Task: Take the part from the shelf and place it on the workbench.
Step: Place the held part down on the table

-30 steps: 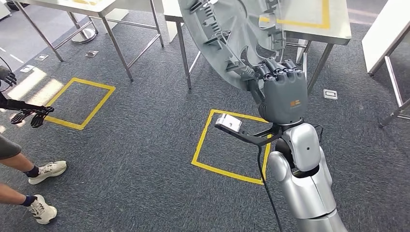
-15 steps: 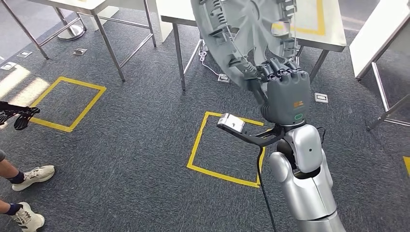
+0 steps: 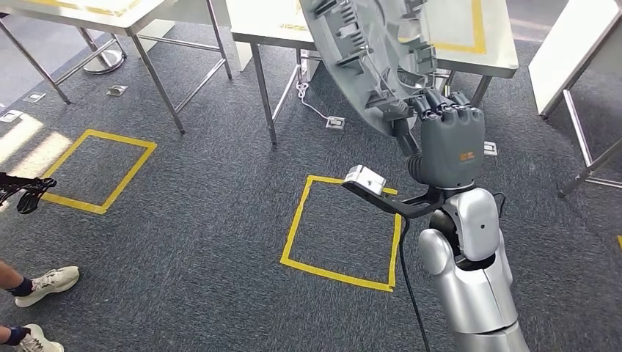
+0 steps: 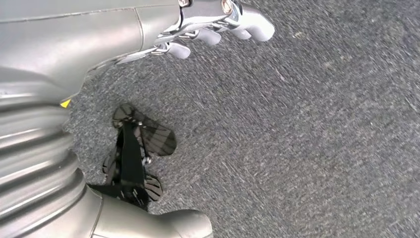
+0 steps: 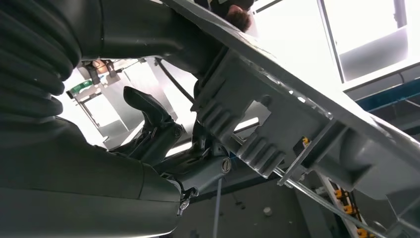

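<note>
A large round grey plastic part (image 3: pixel 367 51) with ribs and cut-outs is held up in front of me, tilted, by my right hand (image 3: pixel 447 139), whose fingers grip its lower rim. In the right wrist view the dark fingers (image 5: pixel 148 124) clamp the part's ribbed underside (image 5: pixel 297 114). Behind the part stands a steel workbench (image 3: pixel 491 51) with a yellow tape outline on its top. My left hand (image 4: pixel 218 20) hangs over the grey carpet, holding nothing, with its fingers apart from the thumb.
A second steel table (image 3: pixel 110 11) stands at the far left and a white one (image 3: pixel 565 44) at the right. Yellow tape squares (image 3: pixel 341 227) (image 3: pixel 95 169) mark the carpet. A person's shoes (image 3: pixel 44 282) and a black handheld device (image 3: pixel 22 191) show at the left edge.
The whole picture has shifted, so the camera moved: tables and floor squares slid left and down a little. The part stays in my right hand, held at the same height.
</note>
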Tool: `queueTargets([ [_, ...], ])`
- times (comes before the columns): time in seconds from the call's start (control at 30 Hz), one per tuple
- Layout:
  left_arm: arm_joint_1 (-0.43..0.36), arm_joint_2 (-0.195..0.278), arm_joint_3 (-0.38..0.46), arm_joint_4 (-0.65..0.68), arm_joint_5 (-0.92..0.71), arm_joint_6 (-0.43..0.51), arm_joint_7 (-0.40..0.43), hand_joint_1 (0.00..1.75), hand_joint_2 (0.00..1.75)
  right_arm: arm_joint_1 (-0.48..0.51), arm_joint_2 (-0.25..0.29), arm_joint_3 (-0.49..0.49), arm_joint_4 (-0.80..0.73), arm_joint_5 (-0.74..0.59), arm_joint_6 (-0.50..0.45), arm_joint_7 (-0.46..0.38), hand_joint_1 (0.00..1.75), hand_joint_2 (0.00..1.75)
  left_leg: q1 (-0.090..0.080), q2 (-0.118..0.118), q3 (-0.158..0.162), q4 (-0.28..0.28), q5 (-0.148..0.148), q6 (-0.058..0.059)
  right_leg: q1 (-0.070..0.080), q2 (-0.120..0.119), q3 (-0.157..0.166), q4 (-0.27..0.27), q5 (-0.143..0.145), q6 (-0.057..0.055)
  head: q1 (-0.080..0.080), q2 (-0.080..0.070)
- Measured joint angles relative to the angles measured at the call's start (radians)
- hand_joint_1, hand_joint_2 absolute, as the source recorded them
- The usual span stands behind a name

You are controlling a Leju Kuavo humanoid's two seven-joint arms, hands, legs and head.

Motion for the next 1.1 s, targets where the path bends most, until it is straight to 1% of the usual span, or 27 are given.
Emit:
queueTargets([
  [0.03,0.001,0.000,0.000,0.000,-0.002,-0.001,0.000,0.00,1.75,0.004,0.000,-0.001,-0.001,0.000,0.000,0.001,1.75,1.75,0.001,0.000,-0.041,0.064,-0.017,-0.002,0.000,0.004,0.003,0.000,-0.004,-0.001,0.000,0.000],
  [0.07,0.003,0.001,0.000,0.000,-0.003,-0.003,-0.002,0.00,1.75,0.009,0.000,-0.003,-0.001,-0.001,0.000,0.002,1.75,1.75,0.001,0.000,-0.071,0.102,-0.016,-0.003,0.000,0.009,0.008,0.001,-0.008,0.000,-0.001,0.000],
  [0.1,0.005,0.002,0.000,0.000,-0.005,-0.005,-0.004,0.00,1.75,0.015,0.000,-0.005,-0.002,-0.002,0.000,0.003,1.75,1.75,0.001,0.000,-0.082,0.099,0.007,-0.002,0.000,0.016,0.014,0.001,-0.013,0.001,-0.001,0.000],
  [0.13,0.006,0.002,0.000,0.000,-0.006,-0.007,-0.006,0.00,1.75,0.021,0.000,-0.007,-0.003,-0.002,-0.001,0.003,1.75,1.75,0.002,-0.003,-0.073,0.057,0.048,-0.001,-0.001,0.024,0.022,0.002,-0.018,0.004,-0.001,0.000],
  [0.17,0.007,0.003,0.000,0.000,-0.007,-0.008,-0.008,0.00,1.75,0.027,0.000,-0.009,-0.004,-0.004,-0.001,0.004,1.75,1.75,0.003,-0.012,-0.049,-0.014,0.098,0.001,-0.002,0.031,0.029,0.002,-0.024,0.008,-0.001,0.000],
  [0.2,0.007,0.004,0.000,0.001,-0.008,-0.008,-0.010,0.00,1.75,0.032,0.000,-0.010,-0.005,-0.005,-0.002,0.005,1.75,1.75,0.004,-0.029,-0.022,-0.081,0.133,0.003,-0.002,0.038,0.033,0.004,-0.029,0.012,-0.001,0.000],
  [0.23,0.007,0.004,0.000,0.001,-0.008,-0.009,-0.011,0.00,1.75,0.036,0.000,-0.011,-0.006,-0.005,-0.002,0.005,1.75,1.75,0.005,-0.044,-0.001,-0.134,0.153,0.006,-0.002,0.046,0.032,0.006,-0.033,0.017,-0.002,0.000],
  [0.27,0.007,0.004,0.000,0.002,-0.008,-0.009,-0.012,0.00,1.75,0.039,0.000,-0.012,-0.008,-0.006,-0.003,0.005,1.75,1.75,0.005,-0.056,0.011,-0.163,0.158,0.008,-0.003,0.054,0.029,0.007,-0.034,0.023,-0.002,0.000],
  [0.3,0.007,0.004,0.000,0.003,-0.008,-0.009,-0.012,0.00,1.75,0.042,0.000,-0.013,-0.011,-0.006,-0.005,0.005,1.75,1.75,0.003,-0.059,0.015,-0.169,0.151,0.013,-0.004,0.063,0.025,0.006,-0.033,0.030,-0.003,0.000],
  [0.33,0.007,0.004,0.000,0.003,-0.008,-0.008,-0.011,0.00,1.75,0.046,0.000,-0.014,-0.016,-0.006,-0.006,0.005,1.75,1.75,0.003,-0.052,0.016,-0.173,0.149,0.019,-0.006,0.073,0.023,0.003,-0.032,0.037,-0.003,0.000],
  [0.37,0.007,0.004,0.000,0.003,-0.008,-0.008,-0.010,0.00,1.75,0.050,0.000,-0.017,-0.021,-0.006,-0.008,0.005,1.75,1.75,0.003,-0.044,0.019,-0.177,0.149,0.026,-0.008,0.074,0.023,0.003,-0.034,0.044,-0.003,0.000],
  [0.4,0.006,0.004,0.000,0.003,-0.009,-0.007,-0.009,0.00,1.75,0.053,0.000,-0.020,-0.026,-0.006,-0.009,0.005,1.75,1.75,0.004,-0.036,0.024,-0.181,0.148,0.034,-0.007,0.065,0.019,0.013,-0.041,0.049,-0.002,0.000],
  [0.43,0.005,0.004,0.000,0.002,-0.010,-0.006,-0.008,0.00,1.75,0.054,0.000,-0.024,-0.030,-0.006,-0.010,0.006,1.75,1.75,0.005,-0.028,0.029,-0.185,0.147,0.042,-0.005,0.050,0.006,0.041,-0.057,0.053,-0.001,0.000],
  [0.47,0.005,0.004,0.000,0.002,-0.011,-0.005,-0.006,0.00,1.75,0.056,0.000,-0.027,-0.033,-0.006,-0.011,0.005,1.75,1.75,0.005,-0.019,0.034,-0.188,0.145,0.048,-0.004,0.030,-0.020,0.093,-0.082,0.055,0.001,0.000],
  [0.5,0.005,0.005,0.000,0.002,-0.011,-0.003,-0.003,0.00,1.75,0.057,0.000,-0.029,-0.034,-0.006,-0.012,0.005,1.75,1.75,0.004,-0.011,0.036,-0.188,0.142,0.052,-0.002,0.016,-0.056,0.162,-0.110,0.057,0.002,0.000],
  [0.53,0.005,0.006,0.000,0.002,-0.012,-0.001,-0.001,0.00,1.75,0.059,0.000,-0.031,-0.036,-0.006,-0.013,0.005,1.75,1.75,0.002,-0.002,0.038,-0.187,0.139,0.055,-0.002,0.010,-0.095,0.231,-0.133,0.058,0.002,0.000],
  [0.57,0.006,0.006,0.000,0.002,-0.013,0.000,0.001,0.00,1.75,0.062,0.000,-0.032,-0.036,-0.006,-0.014,0.004,1.75,1.75,0.001,0.007,0.041,-0.186,0.135,0.056,-0.002,0.007,-0.126,0.279,-0.141,0.059,0.002,0.000],
  [0.6,0.006,0.006,0.000,0.002,-0.014,0.001,0.003,0.00,1.75,0.065,0.000,-0.034,-0.037,-0.005,-0.014,0.004,1.75,1.75,0.000,0.014,0.044,-0.184,0.131,0.057,-0.002,0.006,-0.137,0.288,-0.128,0.058,0.002,0.000],
  [0.63,0.005,0.006,0.000,0.002,-0.016,0.002,0.004,0.00,1.75,0.068,0.000,-0.035,-0.039,-0.004,-0.014,0.003,1.75,1.75,-0.001,0.019,0.049,-0.183,0.126,0.055,-0.002,0.004,-0.127,0.256,-0.098,0.057,0.002,0.000],
  [0.67,0.005,0.005,0.000,0.002,-0.018,0.002,0.004,0.00,1.75,0.070,0.000,-0.036,-0.040,-0.002,-0.014,0.001,1.75,1.75,-0.001,0.023,0.054,-0.182,0.121,0.053,-0.001,0.000,-0.097,0.188,-0.056,0.053,0.002,0.000],
  [0.7,0.004,0.005,0.000,0.002,-0.019,0.002,0.005,0.00,1.75,0.071,0.000,-0.036,-0.042,0.000,-0.014,0.000,1.75,1.75,-0.001,0.027,0.059,-0.181,0.117,0.050,0.001,-0.007,-0.062,0.114,-0.023,0.048,0.002,0.000],
  [0.73,0.003,0.005,0.000,0.002,-0.020,0.002,0.005,0.00,1.75,0.071,0.000,-0.036,-0.044,0.001,-0.014,0.000,1.75,1.75,-0.003,0.029,0.061,-0.179,0.114,0.045,0.004,-0.013,-0.033,0.054,-0.002,0.043,0.002,0.000],
  [0.77,0.002,0.005,0.000,0.002,-0.020,0.002,0.005,0.00,1.75,0.072,0.000,-0.036,-0.047,0.003,-0.014,-0.001,1.75,1.75,-0.004,0.030,0.061,-0.178,0.111,0.041,0.007,-0.017,-0.015,0.015,0.009,0.038,0.001,0.000],
  [0.8,0.001,0.006,0.000,0.002,-0.020,0.002,0.005,0.00,1.75,0.072,0.000,-0.036,-0.049,0.004,-0.015,-0.001,1.75,1.75,-0.006,0.031,0.061,-0.177,0.110,0.041,0.009,-0.019,-0.010,0.003,0.008,0.036,0.001,0.000],
  [0.9,0.002,0.006,0.000,0.001,-0.020,0.002,0.004,0.00,1.75,0.072,0.000,-0.036,-0.054,0.010,-0.015,-0.005,1.75,1.75,-0.009,0.031,0.062,-0.181,0.112,0.040,0.009,-0.017,-0.009,0.000,0.011,0.036,0.001,0.000],
  [1.1,0.001,0.007,0.000,0.001,-0.017,0.002,0.002,0.00,1.75,0.073,0.001,-0.037,-0.056,0.022,-0.015,-0.009,1.75,1.75,-0.008,0.031,0.068,-0.193,0.116,0.028,0.010,-0.017,-0.010,0.000,0.008,0.028,0.001,0.000],
])
